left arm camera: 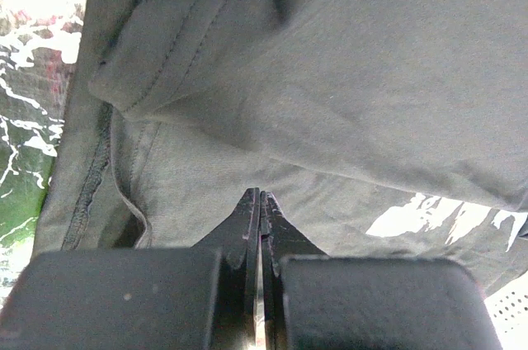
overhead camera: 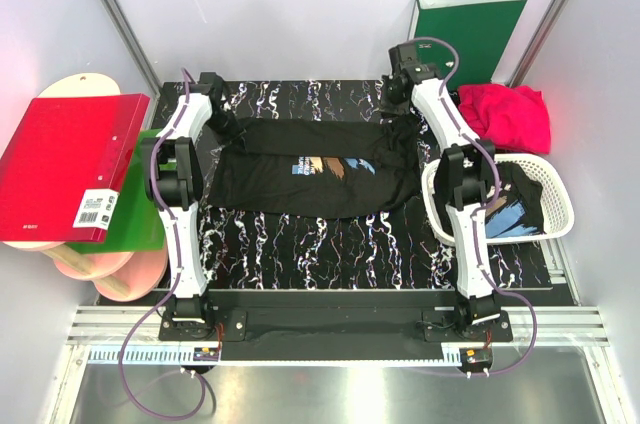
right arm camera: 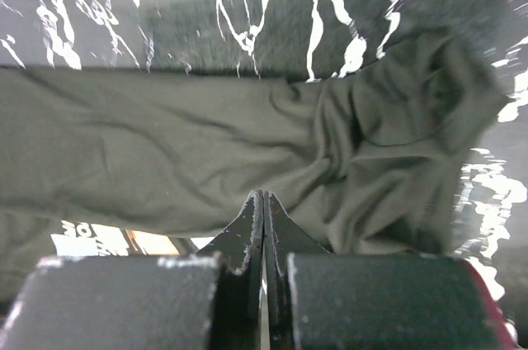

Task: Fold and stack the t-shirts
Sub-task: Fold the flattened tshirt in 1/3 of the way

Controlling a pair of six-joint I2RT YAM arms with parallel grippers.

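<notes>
Found the black t-shirt (overhead camera: pixel 290 194) spread print-up across the middle of the marbled surface (overhead camera: pixel 300 254), with the tan, white and blue chest print (overhead camera: pixel 335 166) near its centre. Caught the left claw (left arm camera: pixel 260 197) squeezed fully together, tips touching, down at the shirt's 10 o'clock corner beside a stitched, folded hem. Could not confirm any cloth nipped between those tips. Spotted the right claw (right arm camera: pixel 263 197) pressed just as tight, no gap at all, low over the shirt's 2 o'clock corner amid bunched, wrinkled fabric. Could not tell about a pinch there either. Noted the crimson-pink t-shirt (overhead camera: pixel 505 114) heaped at 2 o'clock, just past the far rim of the white lattice basket (overhead camera: pixel 555 184) at 3 o'clock. Made out a second black t-shirt (overhead camera: pixel 520 194) crumpled inside that basket, blue print showing. Saw a green binder (overhead camera: pixel 470 29) standing upright at 1 o'clock against the back wall. Picked out a red binder (overhead camera: pixel 70 169) tilted at 9 o'clock, well apart from the spread shirt.
</notes>
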